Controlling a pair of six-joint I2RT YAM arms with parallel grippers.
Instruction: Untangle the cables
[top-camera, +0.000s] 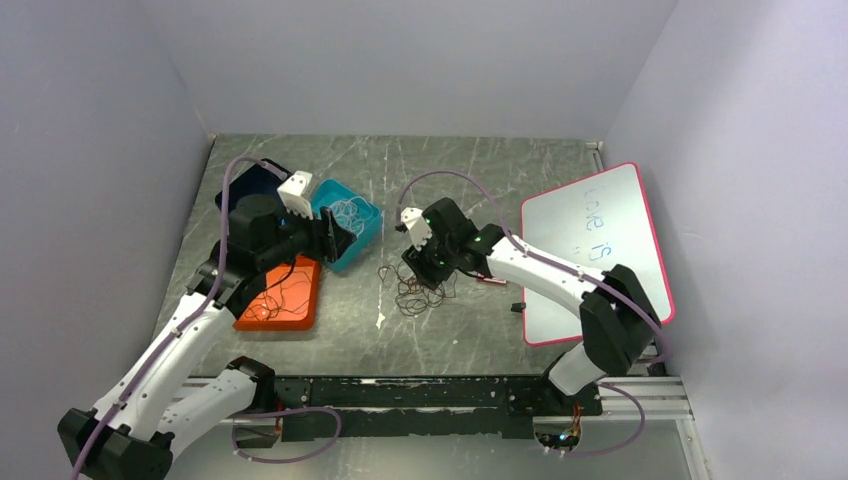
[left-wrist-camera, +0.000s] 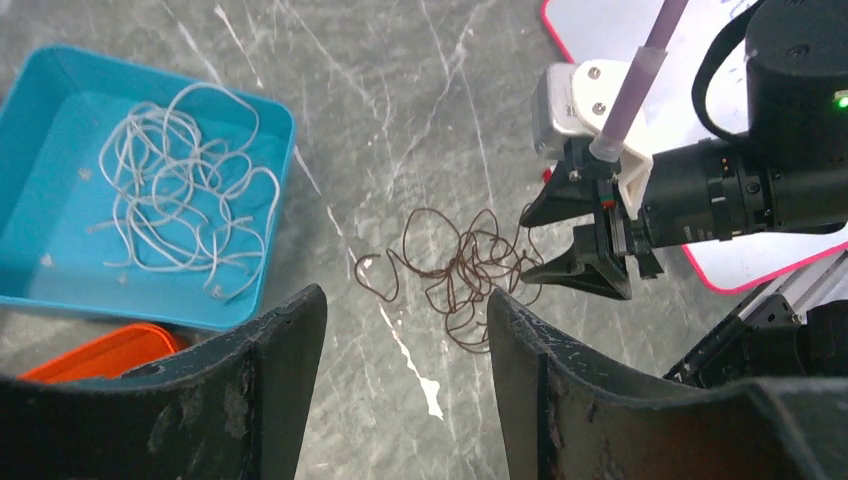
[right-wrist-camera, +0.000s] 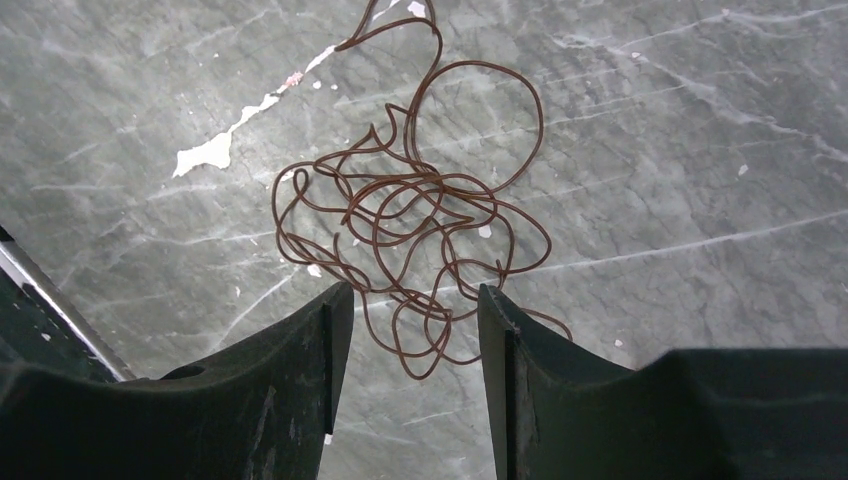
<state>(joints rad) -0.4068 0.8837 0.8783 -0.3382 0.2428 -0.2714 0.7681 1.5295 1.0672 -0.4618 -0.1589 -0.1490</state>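
Near the middle of the grey marbled table, a loose tangle of thin brown cables, flat on the surface, loops spilling out on all sides. A few small white flecks on the stone close by.

Right gripper low over the whiteboard side of that tangle, fingers spread apart, nothing pinched. Some of the lowest loops running through the gap between the two fingers. Seen from the left wrist, both black fingertips parted wide at the tangle's edge on the whiteboard side. Touching the wire or not: impossible to tell.

Left gripper likewise released, a wide gap with only bare table between the fingers. From above, hanging by the near edge of the blue tray, apart from the brown tangle.

Inside the blue tray, whitish-grey cables, curled loosely across the floor, separate from the brown ones. Just beside it, toward the arm bases, an orange tray with a few dark cables inside. Behind the left arm, part of a dark blue tray, contents hidden.

On the right side of the table, a whiteboard with a pink rim and faint blue writing, partly under the right arm
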